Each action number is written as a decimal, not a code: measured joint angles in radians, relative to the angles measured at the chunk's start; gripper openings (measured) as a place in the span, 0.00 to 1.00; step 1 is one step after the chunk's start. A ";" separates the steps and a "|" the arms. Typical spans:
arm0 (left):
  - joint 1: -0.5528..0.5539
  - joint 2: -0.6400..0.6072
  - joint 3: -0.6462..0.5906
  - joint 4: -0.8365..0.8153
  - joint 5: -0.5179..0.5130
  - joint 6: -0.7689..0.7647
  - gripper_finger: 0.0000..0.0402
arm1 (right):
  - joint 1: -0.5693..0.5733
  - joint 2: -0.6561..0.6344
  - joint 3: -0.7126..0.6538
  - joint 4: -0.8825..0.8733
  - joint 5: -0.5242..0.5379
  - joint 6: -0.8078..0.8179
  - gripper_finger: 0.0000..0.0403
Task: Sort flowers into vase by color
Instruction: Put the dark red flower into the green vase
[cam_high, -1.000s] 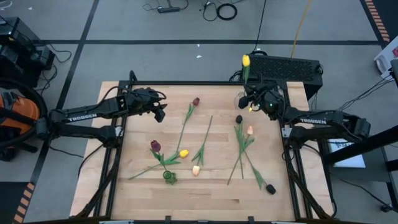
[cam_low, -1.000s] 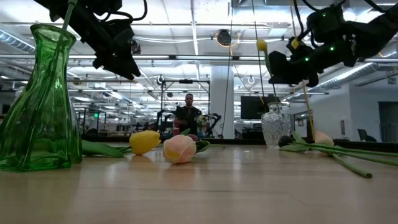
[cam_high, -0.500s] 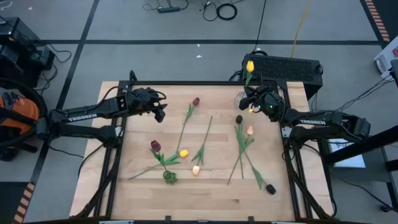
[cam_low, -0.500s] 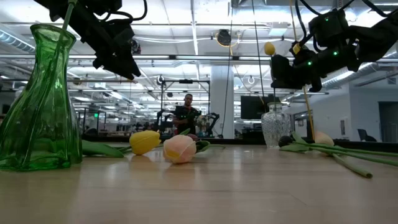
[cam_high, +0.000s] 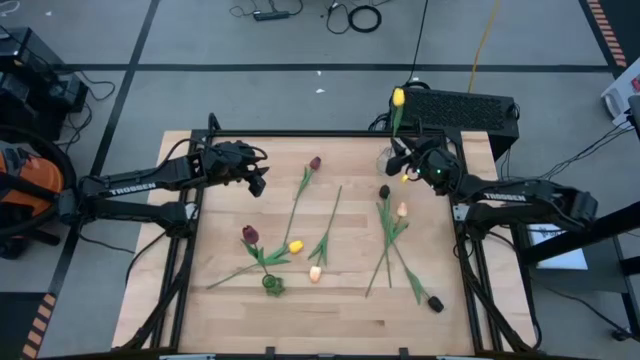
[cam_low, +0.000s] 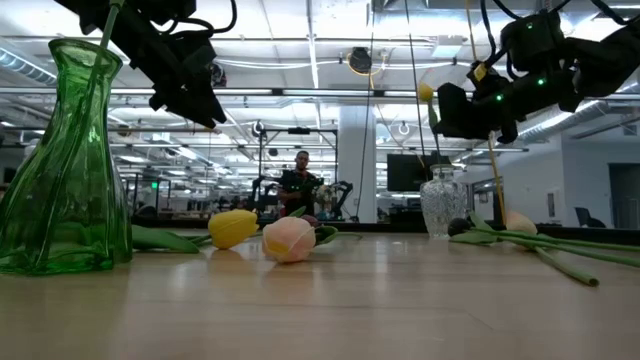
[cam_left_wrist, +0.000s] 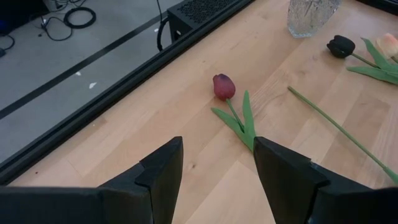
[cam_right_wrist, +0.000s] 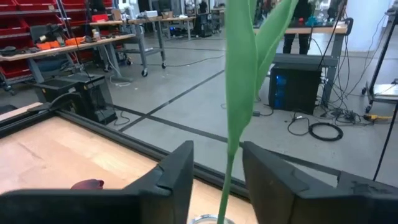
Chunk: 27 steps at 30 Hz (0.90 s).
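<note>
A yellow tulip (cam_high: 397, 97) stands with its stem down in the clear glass vase (cam_high: 386, 160) at the table's far right. My right gripper (cam_right_wrist: 217, 155) is open just above the vase, one finger on either side of the stem (cam_right_wrist: 225, 180), and I see no touch. My left gripper (cam_high: 258, 181) hangs open over the far left, holding nothing, with a dark red tulip (cam_left_wrist: 224, 86) lying ahead of it. A green vase (cam_low: 65, 160) near the front holds another dark red tulip (cam_high: 249, 235). Several more flowers lie flat on the wood.
Loose on the table lie a yellow tulip (cam_high: 295, 246), a peach one (cam_high: 315, 273), another peach one (cam_high: 402, 210) and two near-black ones (cam_high: 384, 192) (cam_high: 436, 304). A black box (cam_high: 460, 105) stands behind the far right edge. People stand in the room beyond.
The yellow tulip's head has swayed toward the right and back, and in the low view it now sits a little lower than a second ago. Its stem stays in the clear vase. Both arms keep nearly the same place.
</note>
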<state>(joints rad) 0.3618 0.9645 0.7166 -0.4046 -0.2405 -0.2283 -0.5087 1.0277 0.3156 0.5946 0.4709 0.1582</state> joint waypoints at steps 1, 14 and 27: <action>0.000 0.000 0.000 0.000 0.000 0.000 0.51 | 0.000 -0.010 0.001 -0.003 0.000 -0.011 0.36; 0.000 0.000 0.000 0.001 0.000 -0.002 0.51 | 0.000 -0.158 0.404 -0.834 0.002 -0.083 0.43; 0.000 0.077 0.000 0.073 0.033 -0.242 0.51 | 0.000 -0.160 0.879 -1.696 -0.184 0.566 0.36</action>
<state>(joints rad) 0.3618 1.0415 0.7166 -0.3318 -0.2076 -0.4704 -0.5083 0.8681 1.1949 -1.1013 0.2864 0.7242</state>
